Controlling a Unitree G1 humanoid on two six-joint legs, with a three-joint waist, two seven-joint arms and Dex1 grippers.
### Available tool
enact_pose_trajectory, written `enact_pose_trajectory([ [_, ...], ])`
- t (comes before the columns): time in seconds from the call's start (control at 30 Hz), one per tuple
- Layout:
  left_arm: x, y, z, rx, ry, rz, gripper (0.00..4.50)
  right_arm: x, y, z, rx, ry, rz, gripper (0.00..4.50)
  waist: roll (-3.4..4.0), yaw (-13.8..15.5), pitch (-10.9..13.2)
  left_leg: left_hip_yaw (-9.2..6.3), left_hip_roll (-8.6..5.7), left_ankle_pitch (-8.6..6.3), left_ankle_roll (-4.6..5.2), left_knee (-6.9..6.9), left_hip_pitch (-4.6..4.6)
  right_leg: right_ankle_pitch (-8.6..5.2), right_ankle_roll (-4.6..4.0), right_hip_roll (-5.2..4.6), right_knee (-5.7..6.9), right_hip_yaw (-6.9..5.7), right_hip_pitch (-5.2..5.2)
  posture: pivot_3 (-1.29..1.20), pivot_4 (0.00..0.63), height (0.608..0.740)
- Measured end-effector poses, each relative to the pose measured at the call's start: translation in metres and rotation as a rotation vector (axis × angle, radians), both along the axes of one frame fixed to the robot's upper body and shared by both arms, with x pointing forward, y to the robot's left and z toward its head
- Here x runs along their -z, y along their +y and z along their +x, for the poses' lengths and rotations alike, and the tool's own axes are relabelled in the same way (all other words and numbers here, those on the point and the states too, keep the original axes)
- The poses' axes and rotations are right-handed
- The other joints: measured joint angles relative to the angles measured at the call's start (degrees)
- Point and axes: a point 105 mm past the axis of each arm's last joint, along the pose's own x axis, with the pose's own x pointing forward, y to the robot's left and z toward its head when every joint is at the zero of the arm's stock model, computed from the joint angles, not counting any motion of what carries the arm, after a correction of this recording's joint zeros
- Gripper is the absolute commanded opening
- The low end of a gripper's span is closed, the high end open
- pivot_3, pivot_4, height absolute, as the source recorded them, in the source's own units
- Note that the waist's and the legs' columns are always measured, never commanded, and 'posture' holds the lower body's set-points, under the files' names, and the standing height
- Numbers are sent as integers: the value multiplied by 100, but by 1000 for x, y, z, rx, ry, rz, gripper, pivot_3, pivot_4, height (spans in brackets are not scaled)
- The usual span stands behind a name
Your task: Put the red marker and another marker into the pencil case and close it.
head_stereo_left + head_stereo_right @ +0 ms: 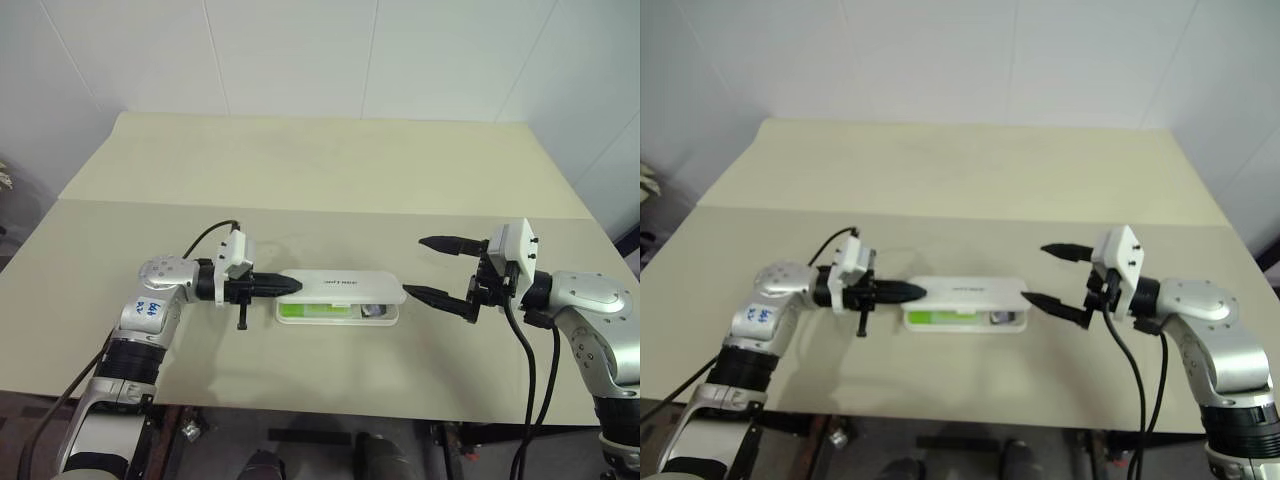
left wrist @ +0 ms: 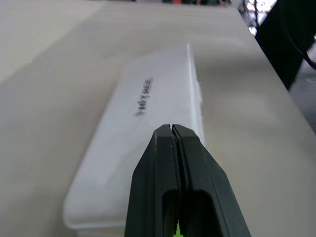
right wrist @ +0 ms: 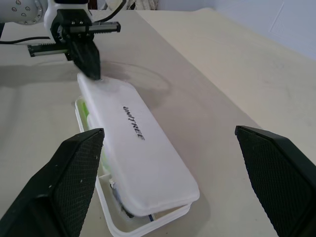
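The pencil case (image 1: 340,295) is lying on the bench (image 1: 300,170) between the two arms, its lid lowered most of the way but not shut: a gap is showing along the near edge and at the end facing the right gripper (image 1: 437,269), where the lid is sitting slightly askew over the tray. Through that gap the lime-green highlighter (image 1: 316,311) is showing inside the tray, so the second marker is judged to be already in. A small dark item is lying at the tray's right end; whether that is the red marker cannot be told, though no marker is lying loose on the bench, which suggests both are inside.

The left gripper (image 1: 283,285) is reaching in level from the left, its fingers pressed together with nothing between them, their tip resting at the lid's left end, as if pushing it down. The right gripper is hovering just beside the case's other end, its fingers spread wide apart and holding nothing.

What seems left is the closing itself: pressing the lid flat until it seats on the tray.
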Motion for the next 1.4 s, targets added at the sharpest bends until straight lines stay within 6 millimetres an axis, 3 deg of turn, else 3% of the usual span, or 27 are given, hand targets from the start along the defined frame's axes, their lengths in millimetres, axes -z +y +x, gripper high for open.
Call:
enact_pose_trajectory([
  [0.3, 21, -9, 1, -17, 16, 159, 25, 7, -1, -1, 28, 11, 17, 4500, 0, 0, 0, 0, 0, 0, 0, 0, 0, 0, 0, 0, 1, 1, 0, 0, 150, 740],
  [0.77, 20, -17, -2, -55, 13, 235, 25, 9, 1, -3, 46, -1, 39, 4500, 0, -2, -1, 0, 0, 0, 1, 2, 9, 0, 0, 0, 4, 2, 6, 0, 150, 740],
  [0.93, 18, -18, -4, -71, 63, 165, 25, 9, 2, -3, 44, -3, 43, 4500, 0, -2, 0, 0, 0, 0, 1, 3, 7, 0, 0, 0, 4, 2, 7, 0, 150, 740],
  [1.0, 4, -19, -2, -85, 96, 41, 25, 9, 3, -2, 40, -5, 42, 4500, 0, -2, 0, -2, 0, 0, 1, 3, 3, 0, 0, 0, 3, 1, 6, 0, 150, 740],
  [1.17, -40, 4, -3, -106, 53, -183, 25, 8, 5, 0, 21, -8, 33, 4500, 0, -17, 0, -1, 1, 0, 1, -2, 5, 0, -1, 0, 1, 1, 4, 0, 150, 740],
  [1.27, -55, 26, -11, -134, 25, -216, 647, 10, 4, 3, 10, -5, 20, 4500, 0, -19, 0, 0, 1, 0, 1, -4, 7, -1, -1, 0, 0, 2, 4, 0, 150, 740],
  [1.4, -46, 46, -17, -196, 52, -185, 1958, 14, -3, 6, 15, 10, 4, 4500, 1, -8, 0, 0, 1, 0, 1, -1, 5, -1, -2, 0, -1, 2, 5, 0, 150, 740],
])
